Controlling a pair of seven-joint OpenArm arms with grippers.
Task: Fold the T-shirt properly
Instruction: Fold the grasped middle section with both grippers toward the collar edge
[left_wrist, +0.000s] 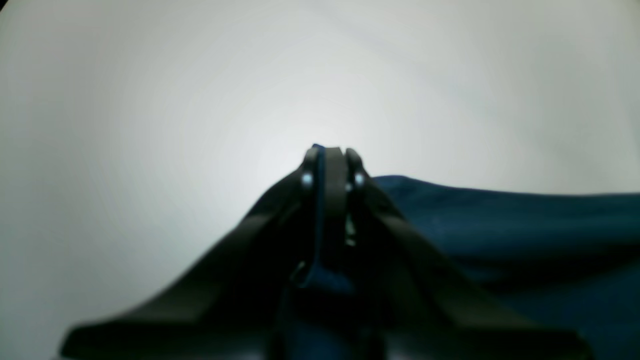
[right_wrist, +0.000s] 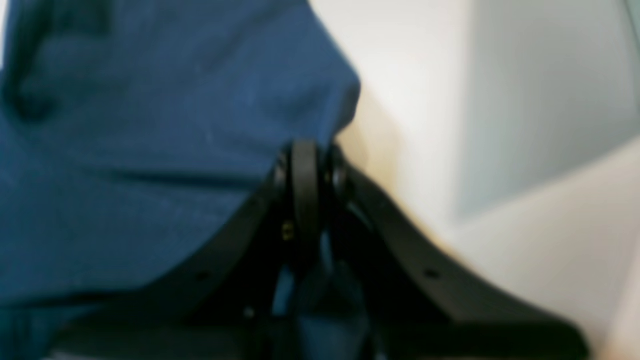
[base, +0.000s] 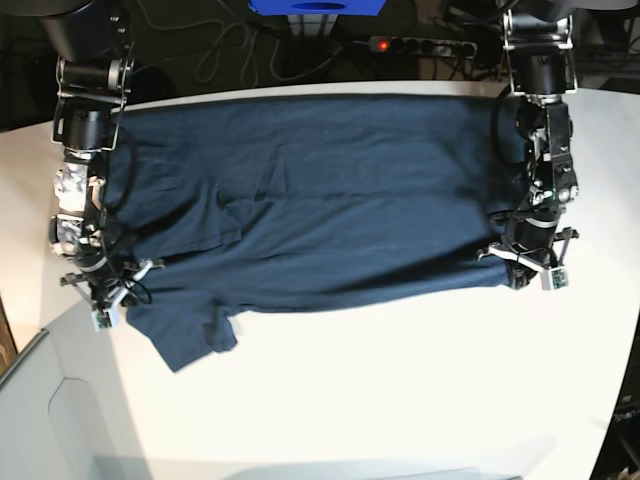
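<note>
Nearest me, a bare stretch of the white table (base: 400, 400) runs along the front; just past it my left gripper (left_wrist: 330, 155) is pressed together on a thin fold of the T-shirt (base: 320, 190) at its front edge, navy cloth showing between my fingers (left_wrist: 306, 165); across the table my right gripper (right_wrist: 306, 152) is clamped on the cloth too, at the corner beside the sleeve that pokes toward the front; the shirt lies spread sideways between both arms, mostly flat with slight wrinkles, reaching the table's far edge; beyond that sit a power strip (base: 420, 45) with a red light and dark cables (base: 225, 45).
</note>
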